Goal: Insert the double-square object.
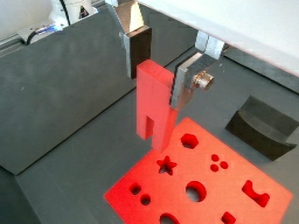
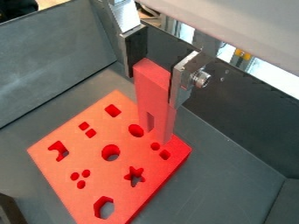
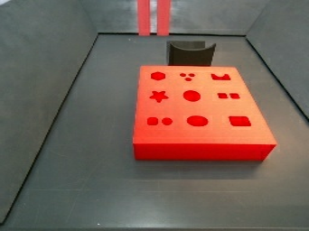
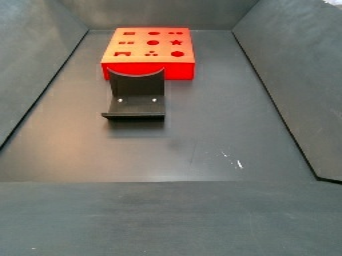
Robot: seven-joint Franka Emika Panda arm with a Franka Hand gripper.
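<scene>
Red block (image 3: 200, 113) sits on the floor with every hole empty, fixture (image 3: 189, 52) behind it, gripper (image 2: 156, 54) high above the block clamping the double-square object (image 2: 153, 101) upright, insertion still undone.

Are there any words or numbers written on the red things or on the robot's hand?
No words, numbers or labels can be read on the red things or the robot's hand.
The red block has only shape-cut holes, such as a star, circles and squares, no writing.
The double-square object, held high between the gripper's silver fingers above the block, is plain red.
The fixture and the dark floor are unmarked.
</scene>
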